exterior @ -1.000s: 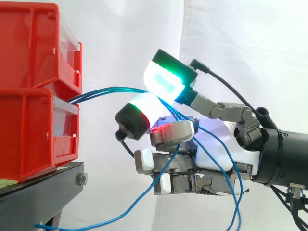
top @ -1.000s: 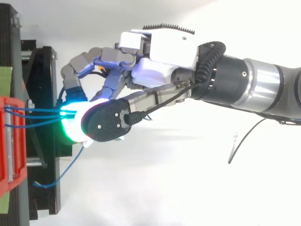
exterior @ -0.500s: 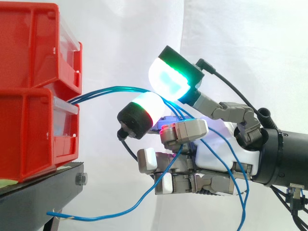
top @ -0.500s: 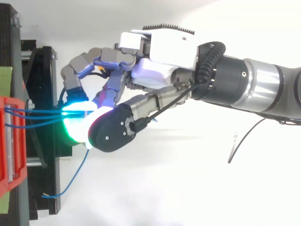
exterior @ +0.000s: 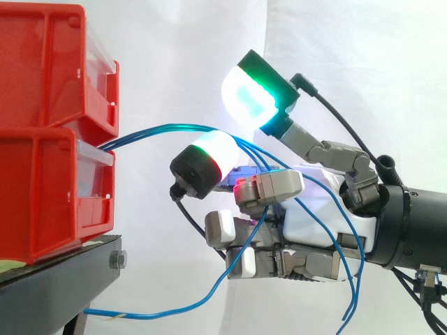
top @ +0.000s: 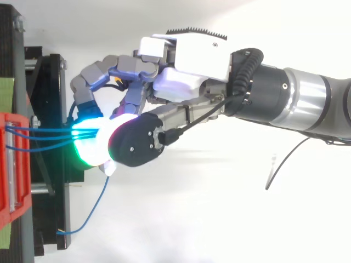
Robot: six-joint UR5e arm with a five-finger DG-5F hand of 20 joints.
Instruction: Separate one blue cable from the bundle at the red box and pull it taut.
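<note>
From the side: two red bins (exterior: 42,188) stacked on a black stand (exterior: 63,276), with blue cables (exterior: 154,130) issuing from the clear front between upper and lower bin and arching right to the hand (exterior: 318,213). There, passing through the gap between two glowing pads (exterior: 251,98) held apart, then threading among lower fingers (exterior: 269,187) curled round them against the palm. One strand sagging back leftward to a loose end (exterior: 94,313) beside the stand. From above: cables fanned slightly apart between bin and green glow, side by side. Bin insides hidden.
</note>
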